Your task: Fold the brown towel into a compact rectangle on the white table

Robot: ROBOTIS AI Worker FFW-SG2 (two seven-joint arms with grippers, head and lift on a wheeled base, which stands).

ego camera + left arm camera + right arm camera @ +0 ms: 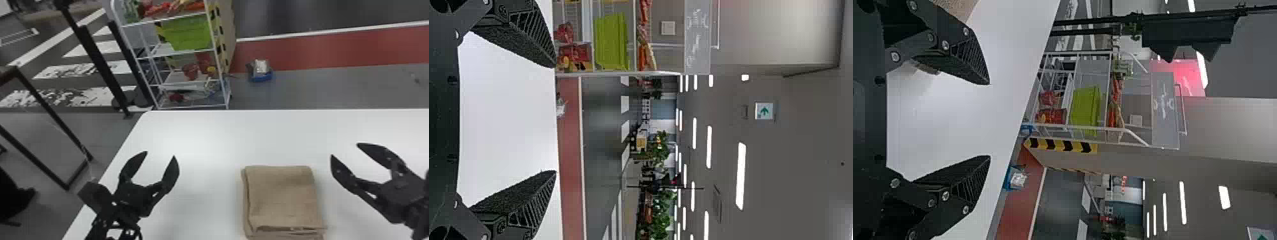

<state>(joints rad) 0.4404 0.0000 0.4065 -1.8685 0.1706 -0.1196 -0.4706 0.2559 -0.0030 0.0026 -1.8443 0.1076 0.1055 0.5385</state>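
The brown towel (282,196) lies folded into a thick, nearly square stack near the front of the white table (204,137), its layered edges facing the robot. Left of it, apart from the cloth, my left gripper (160,154) stands open with nothing between its fingers. On the towel's right my right gripper (344,150) is also open and empty. The left wrist view has the left gripper (554,119) spread wide over the tabletop. In the right wrist view, part of the towel (957,7) shows behind one finger of the right gripper (989,120).
Beyond the table's far edge stands a white shelf rack (182,52) with a green bin (188,32). A blue container (261,76) sits on the floor to its right. Dark metal frames (41,99) stand on the left, off the table.
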